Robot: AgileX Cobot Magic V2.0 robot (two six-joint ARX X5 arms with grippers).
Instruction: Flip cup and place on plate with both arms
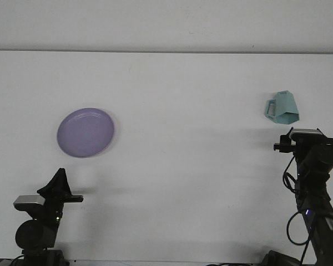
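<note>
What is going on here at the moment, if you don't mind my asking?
The right arm is raised over the table just in front of the teal cup, which lies on its side at the far right, not yet gripped. The purple plate lies on the left with nothing on it. The left arm is folded low near the table's front edge.

Item count: one plate [85, 132], purple, on the white table [183, 111]. One cup [281, 108], teal, well apart from the plate, to the right of it. Two robot arms: one left arm [41, 221] near the plate, one right arm [311, 188] beside the cup.
</note>
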